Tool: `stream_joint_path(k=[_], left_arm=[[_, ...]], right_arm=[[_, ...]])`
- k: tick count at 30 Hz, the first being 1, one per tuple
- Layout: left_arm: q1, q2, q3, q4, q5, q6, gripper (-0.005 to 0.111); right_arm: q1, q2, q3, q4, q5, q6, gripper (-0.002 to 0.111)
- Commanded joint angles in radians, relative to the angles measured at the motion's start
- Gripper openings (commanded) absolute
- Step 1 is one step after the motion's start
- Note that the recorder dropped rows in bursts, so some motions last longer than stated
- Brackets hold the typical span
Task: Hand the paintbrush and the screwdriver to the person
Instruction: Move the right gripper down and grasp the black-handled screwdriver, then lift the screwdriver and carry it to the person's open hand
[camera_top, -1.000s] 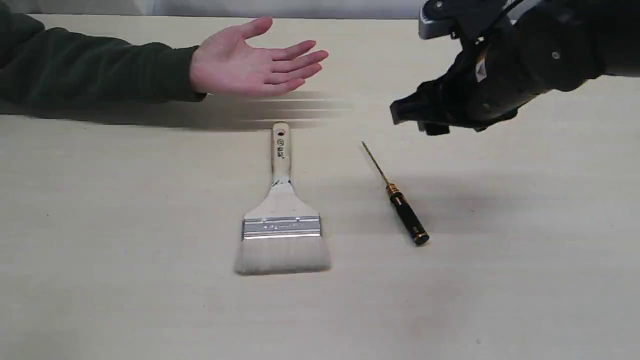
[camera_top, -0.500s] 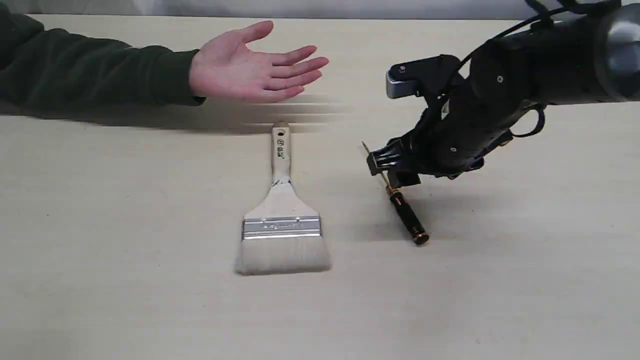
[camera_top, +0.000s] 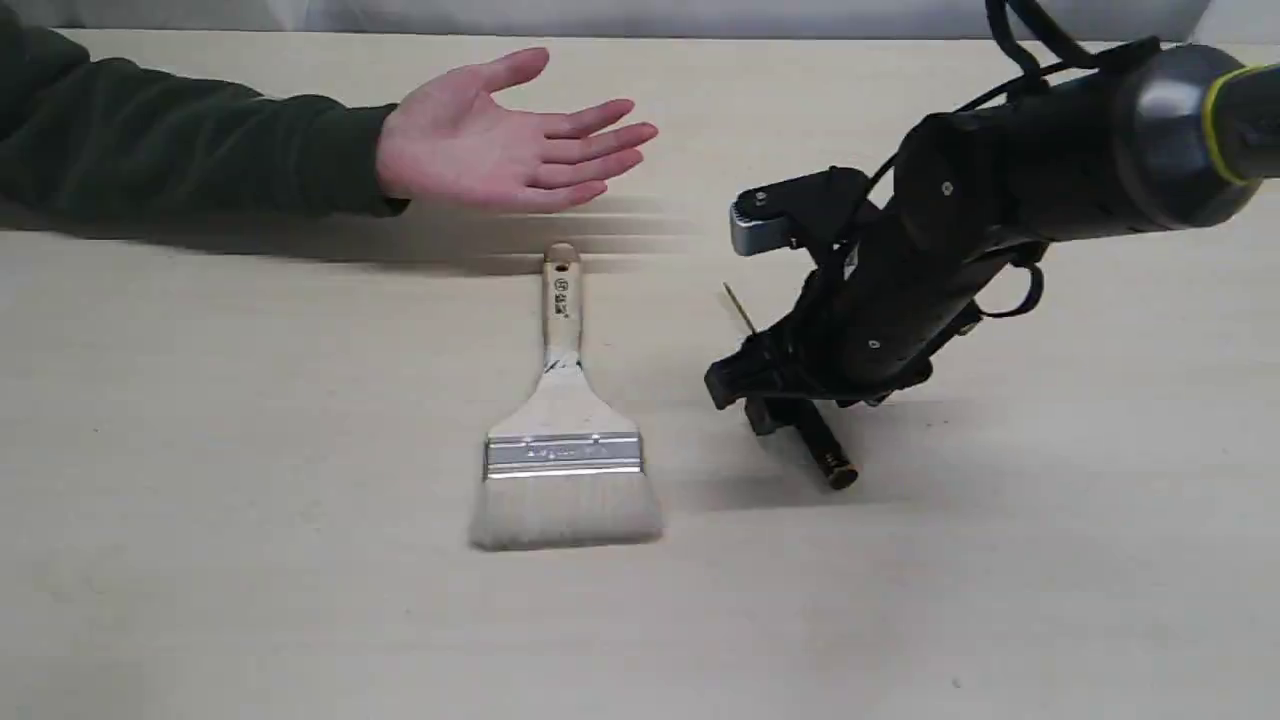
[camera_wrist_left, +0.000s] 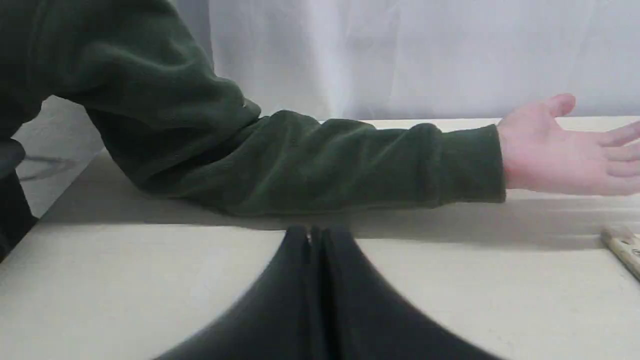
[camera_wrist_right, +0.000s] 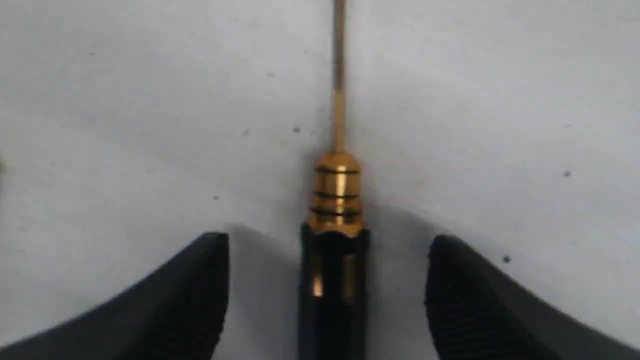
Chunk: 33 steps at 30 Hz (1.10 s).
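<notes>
The paintbrush (camera_top: 565, 400) lies flat mid-table, handle pointing at the person's open hand (camera_top: 510, 135), whose green sleeve (camera_top: 190, 150) rests on the table. The screwdriver (camera_top: 835, 468) lies to the right of the brush, its middle hidden under my right gripper (camera_top: 765, 405). In the right wrist view the right gripper (camera_wrist_right: 330, 241) is open and low over the table. Its fingers (camera_wrist_right: 200, 290) stand on either side of the screwdriver's black handle (camera_wrist_right: 334, 290), apart from it. My left gripper (camera_wrist_left: 315, 235) is shut on nothing, near the person's sleeve (camera_wrist_left: 300, 160). The paintbrush handle tip (camera_wrist_left: 622, 245) shows there too.
The pale wooden table (camera_top: 250, 500) carries only these things. A white curtain (camera_wrist_left: 425, 55) hangs behind its far edge. The black right arm (camera_top: 1050, 170) reaches in from the right above the table.
My right arm has come down and leftward from above the table to the screwdriver. Its open fingers now straddle the handle. The hand, brush and screwdriver have not moved.
</notes>
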Motion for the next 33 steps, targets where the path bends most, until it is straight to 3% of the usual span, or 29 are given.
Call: stream_joint_path(k=[1,10,17,24,33], left_arm=[[-0.008,-0.002,0.002,-0.004,-0.005,-0.002,0.0],[-0.008,-0.002,0.002,-0.004,-0.005,-0.002,0.0],[-0.008,-0.002,0.002,-0.001,-0.007,-0.002,0.0],[-0.008,-0.002,0.002,-0.001,-0.007,-0.002,0.0],[-0.008,-0.002,0.002,-0.001,-0.007,-0.002,0.0]], right_arm=[[0.032,0.008,-0.007,0.005,0.0,-0.01,0.06],[0.04,0.045,-0.007,-0.027,0.026,0.044,0.058],[0.04,0.045,-0.007,-0.086,0.059,0.05,0.027],[0.04,0.045,-0.007,-0.135,0.064,0.05,0.004],[0.04,-0.019,-0.005,-0.119,0.011,0.05,0.004]])
